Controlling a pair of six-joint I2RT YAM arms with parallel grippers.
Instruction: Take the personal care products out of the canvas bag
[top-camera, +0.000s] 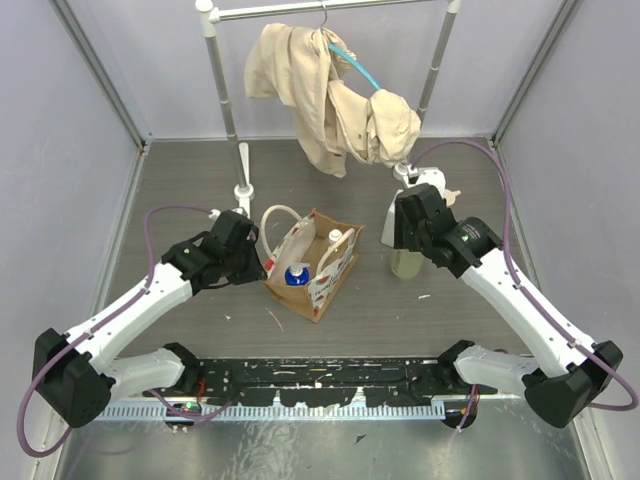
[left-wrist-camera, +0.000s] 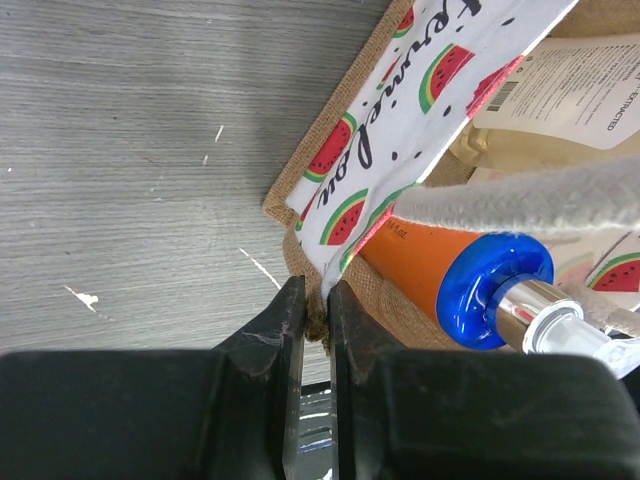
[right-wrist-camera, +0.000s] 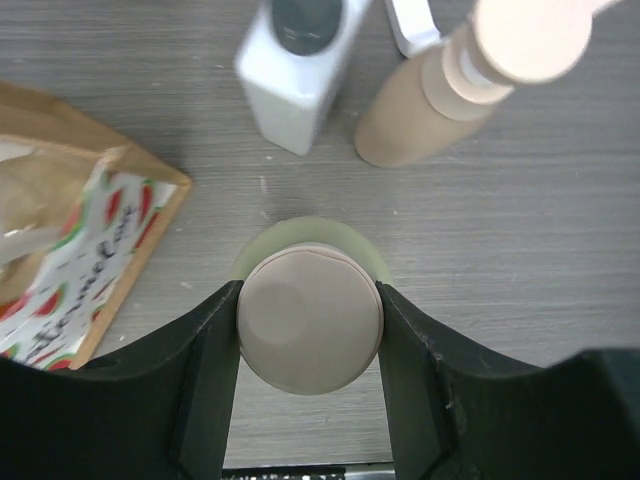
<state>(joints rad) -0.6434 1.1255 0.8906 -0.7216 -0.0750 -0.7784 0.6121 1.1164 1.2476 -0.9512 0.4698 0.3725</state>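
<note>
Item: canvas bag (top-camera: 330, 282), boxy, tan, standing open near the middle of the surface (top-camera: 390, 320), somewhat toward its left edge. On the white side panel we read script ending "…ermelon" among red watermelon-slice prints. Contents we can still count: a blue-capped bottle (left-wrist-camera: 495, 288) with an orange body and a white-capped bottle (top-camera: 336, 238) at the far end of the bag, whose label has small print ending "EXTRACTED" beside a barcode; the rest is too fine to read. Removed so far and standing right of the bag, toward the far right corner: a white bottle with a dark cap (right-wrist-camera: 295, 75) and a peach pump bottle (right-wrist-camera: 430, 110); a cream-lidded jar (right-wrist-camera: 310, 320) is still in the right claw. We judge the task roughly half done, with at least two items left to lift out. Left claw (left-wrist-camera: 317, 315): pinched nearly closed on the bag's rim. Right claw (right-wrist-camera: 308, 300): fingers pressed against both sides of the jar's lid, the jar held above the surface. Beyond: a beige garment (top-camera: 330, 95) hanging on a rack (top-camera: 225, 80) at the far edge.
</note>
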